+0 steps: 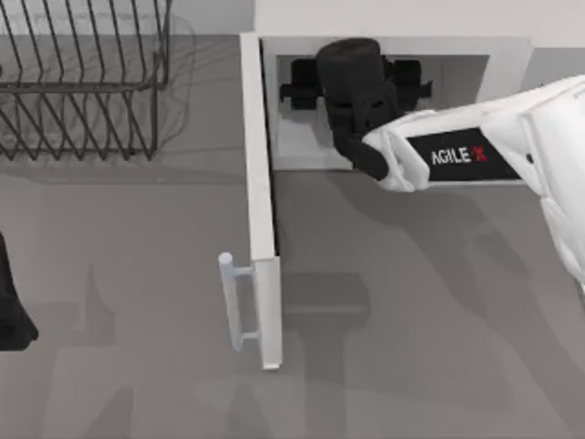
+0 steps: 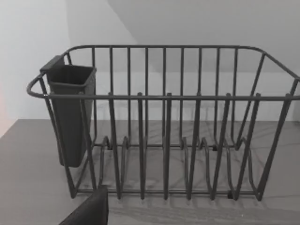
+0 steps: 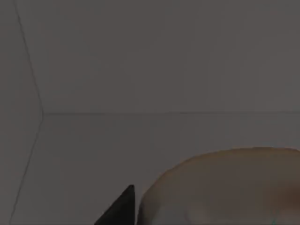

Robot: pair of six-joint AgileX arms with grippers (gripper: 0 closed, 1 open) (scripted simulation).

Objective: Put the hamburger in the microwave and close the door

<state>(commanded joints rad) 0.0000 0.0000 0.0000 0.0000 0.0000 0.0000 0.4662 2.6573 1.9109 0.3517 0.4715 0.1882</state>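
Right wrist view: hamburger (image 3: 225, 187) inside microwave (image 1: 512, 55), perhaps pinched by right fingers (image 3: 119, 208).

One microwave (image 1: 512, 55), its one door (image 1: 260, 201) open, one bar handle (image 1: 230, 302) on it. One hamburger (image 3: 225, 187). One wire dish rack (image 2: 164, 122) with one dark cup (image 2: 70, 112) hung on it. Two arms: right (image 1: 475, 151), left (image 1: 11, 311). One table (image 1: 411, 347).
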